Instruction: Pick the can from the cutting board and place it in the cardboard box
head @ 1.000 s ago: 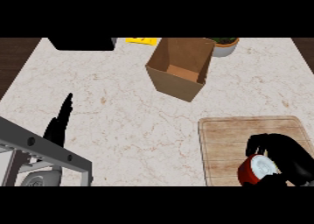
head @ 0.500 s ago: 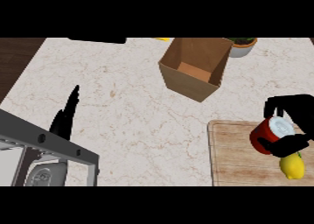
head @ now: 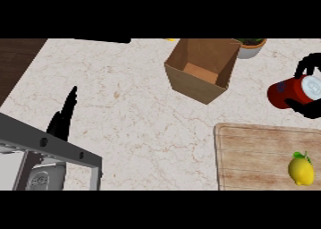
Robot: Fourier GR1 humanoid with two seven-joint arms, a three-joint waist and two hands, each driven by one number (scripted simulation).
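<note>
Can lifted off the board, over a pale marbled counter with dark wood floor at its left edge.

The right hand curled round the red can, now raised clear of the cutting board near the counter's right edge, closer to the cardboard box than half a second before. A lemon lay uncovered on the board; a potted plant stood behind the box. The left hand rested with fingers straight, at the left.

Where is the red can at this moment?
In the head view the red can is at the right edge, held in the right hand above the cutting board, right of the cardboard box.
</note>
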